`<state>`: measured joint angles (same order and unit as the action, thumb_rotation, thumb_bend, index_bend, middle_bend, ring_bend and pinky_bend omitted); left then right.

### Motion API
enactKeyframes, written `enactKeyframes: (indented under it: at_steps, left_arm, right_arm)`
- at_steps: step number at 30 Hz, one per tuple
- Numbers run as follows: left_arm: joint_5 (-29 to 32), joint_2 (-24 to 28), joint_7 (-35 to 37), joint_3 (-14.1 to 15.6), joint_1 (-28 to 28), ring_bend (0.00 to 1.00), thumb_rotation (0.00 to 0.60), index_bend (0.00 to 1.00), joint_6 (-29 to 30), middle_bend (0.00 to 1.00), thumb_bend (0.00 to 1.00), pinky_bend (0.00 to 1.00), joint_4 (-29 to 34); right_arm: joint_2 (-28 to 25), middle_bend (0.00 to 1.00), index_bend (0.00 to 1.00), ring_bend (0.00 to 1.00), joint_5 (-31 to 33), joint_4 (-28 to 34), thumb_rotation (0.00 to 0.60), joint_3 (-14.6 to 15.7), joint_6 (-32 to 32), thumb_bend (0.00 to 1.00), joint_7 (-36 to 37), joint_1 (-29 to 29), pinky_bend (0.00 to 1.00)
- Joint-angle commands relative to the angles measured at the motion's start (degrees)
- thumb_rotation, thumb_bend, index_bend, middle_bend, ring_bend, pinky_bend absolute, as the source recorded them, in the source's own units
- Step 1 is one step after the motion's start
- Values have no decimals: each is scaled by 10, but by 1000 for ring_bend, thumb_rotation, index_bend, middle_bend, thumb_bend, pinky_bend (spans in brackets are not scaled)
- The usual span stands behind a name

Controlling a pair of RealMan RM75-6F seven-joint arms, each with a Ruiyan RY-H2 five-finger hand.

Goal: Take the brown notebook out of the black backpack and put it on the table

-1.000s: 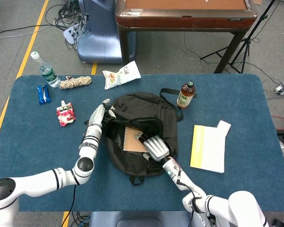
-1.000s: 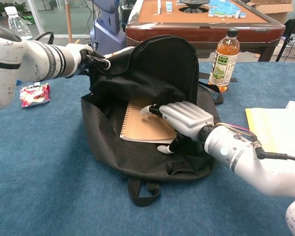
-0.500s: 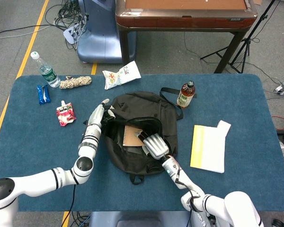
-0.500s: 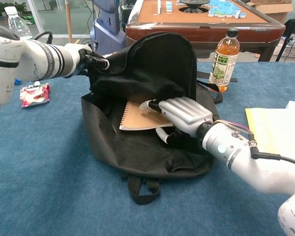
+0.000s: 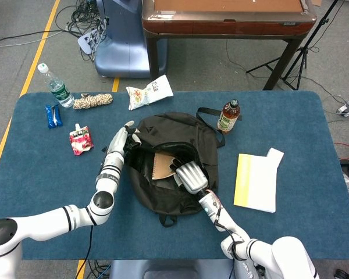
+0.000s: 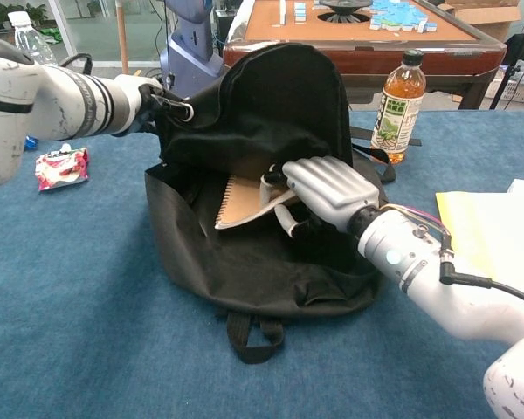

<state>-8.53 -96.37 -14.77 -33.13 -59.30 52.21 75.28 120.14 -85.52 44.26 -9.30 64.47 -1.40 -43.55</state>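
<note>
The black backpack (image 5: 180, 136) (image 6: 279, 113) lies on the blue table with its mouth open toward me. Inside the opening the brown spiral notebook (image 5: 160, 165) (image 6: 243, 199) shows, tilted up on its right side. My right hand (image 5: 190, 176) (image 6: 323, 190) reaches into the opening and grips the notebook's near edge, thumb under and fingers over it. My left hand (image 5: 121, 143) (image 6: 140, 94) holds the bag's upper flap at its left rim and keeps it lifted.
A tea bottle (image 5: 228, 115) (image 6: 396, 105) stands just right of the bag. A yellow-and-white booklet (image 5: 256, 181) lies at the right. Snack packs (image 5: 149, 92), a rope bundle (image 5: 93, 101) and a water bottle (image 5: 56, 85) lie at the far left.
My right hand has closed on the notebook's near edge and raised it, so the notebook went from flat to tilted. The left hand kept holding the flap.
</note>
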Motion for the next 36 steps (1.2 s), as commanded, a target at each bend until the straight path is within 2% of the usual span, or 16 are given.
enactKeyframes:
  at_steps: [1, 8, 17, 23, 31, 36]
  left_arm:
    - [1, 0, 1, -1, 0, 0, 600, 550, -1, 61, 740, 42, -1]
    - [6, 3, 6, -5, -1, 0, 600, 545, -4, 61, 730, 44, -2]
    - [12, 11, 8, -5, -1, 0, 600, 537, -7, 61, 706, 45, 8]
    - [12, 15, 9, -2, 1, 0, 600, 534, -4, 61, 701, 45, 15]
    - [3, 22, 15, 1, 5, 0, 597, 525, -1, 61, 684, 46, 26]
    - [-26, 35, 33, 7, 21, 0, 513, 434, -9, 61, 605, 46, 50]
  right_arm:
    - [5, 346, 650, 231, -3, -7, 600, -1, 11, 683, 7, 1, 197]
    - [-4, 405, 776, 282, -15, 2, 600, 5, 40, 695, 34, 10, 213]
    - [-51, 490, 848, 367, -51, 80, 600, 19, 112, 698, 71, 33, 264]
    - [-100, 512, 860, 394, -76, 164, 600, 22, 157, 698, 78, 47, 309]
    - [-195, 529, 864, 415, -105, 314, 600, 32, 199, 698, 71, 73, 347]
    - [-278, 526, 864, 418, -106, 429, 600, 29, 209, 698, 63, 93, 351]
